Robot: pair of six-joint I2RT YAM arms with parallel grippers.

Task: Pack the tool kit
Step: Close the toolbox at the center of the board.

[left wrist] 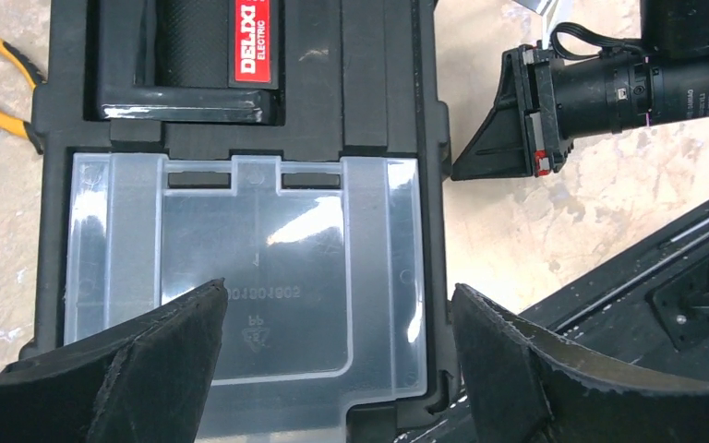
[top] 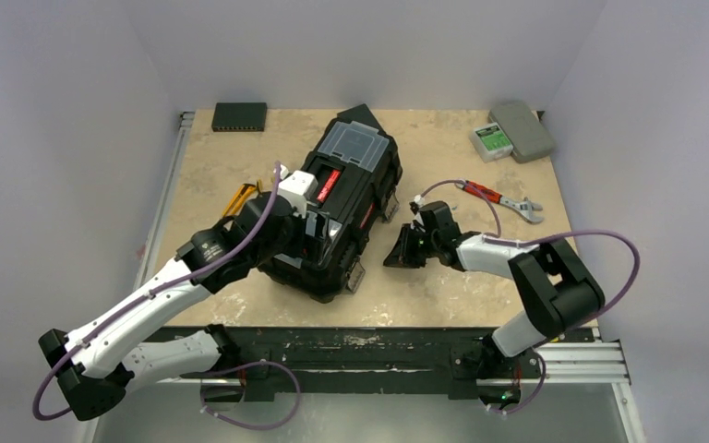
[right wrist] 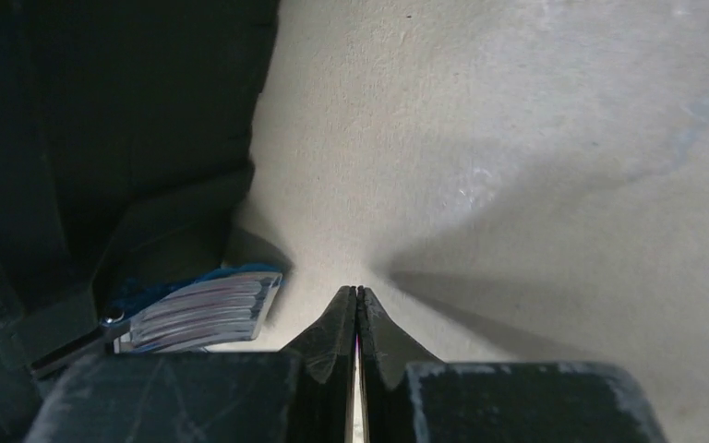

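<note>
The black toolbox (top: 346, 198) lies closed in the middle of the table, with its red-labelled handle (left wrist: 254, 37) and a clear lid compartment (left wrist: 249, 258). My left gripper (left wrist: 337, 305) is open and empty, hovering over the near clear lid with one finger on each side of it. My right gripper (top: 400, 251) is shut on nothing, low over the table just right of the toolbox; it also shows in the right wrist view (right wrist: 357, 293), beside a metal latch (right wrist: 205, 311). Yellow-handled pliers (top: 240, 197) lie left of the box. A red-handled wrench (top: 503, 199) lies to the right.
A flat grey case (top: 526, 129) and a small green-and-white box (top: 491, 140) sit at the back right. A thin black device (top: 239, 115) lies at the back left. White walls close in three sides of the table.
</note>
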